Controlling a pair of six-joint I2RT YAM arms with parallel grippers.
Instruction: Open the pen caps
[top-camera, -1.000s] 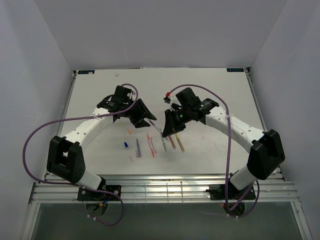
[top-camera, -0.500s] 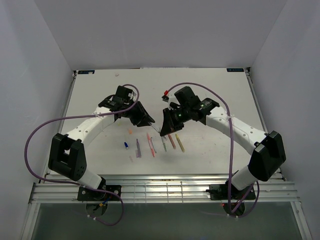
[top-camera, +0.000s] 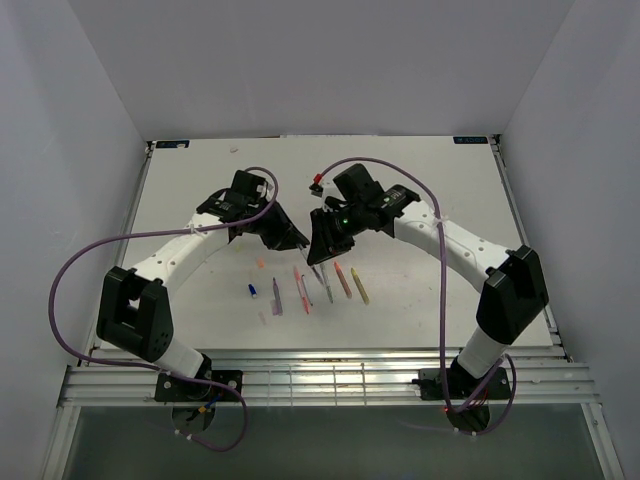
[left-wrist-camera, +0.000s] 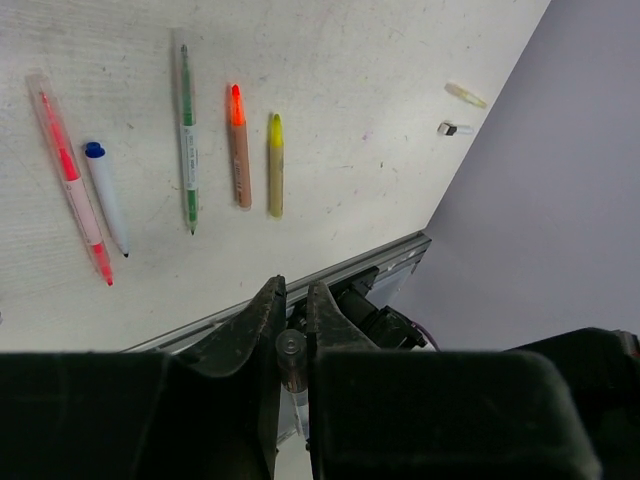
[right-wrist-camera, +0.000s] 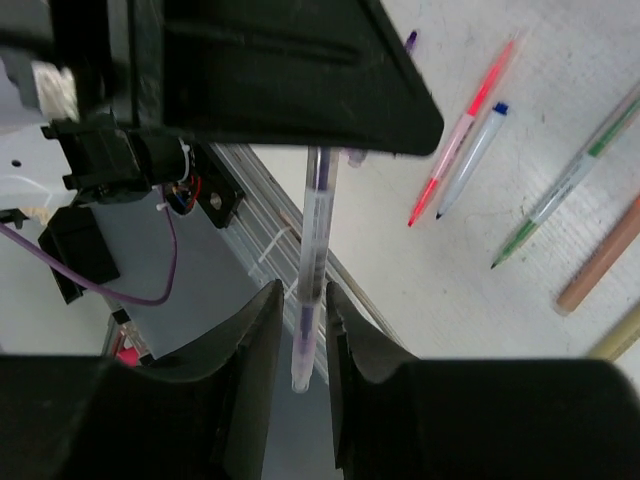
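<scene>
Spanning the gap between both pincers, a clear pen with purple ink (right-wrist-camera: 318, 220) hangs above the worktop (top-camera: 420, 180). The left pincer (left-wrist-camera: 296, 292) is pinched onto one end, seen end-on as a clear round tip. The right pincer (right-wrist-camera: 302, 292) stands slightly parted around the shaft. Whether the pinched end is its cap I cannot tell. A second ago the pincers stood apart; the right arm has since swung in to meet the left. A tiny blue cap (top-camera: 252, 290) and a pale orange cap (top-camera: 259, 263) lie loose on the worktop, left of both pincers.
</scene>
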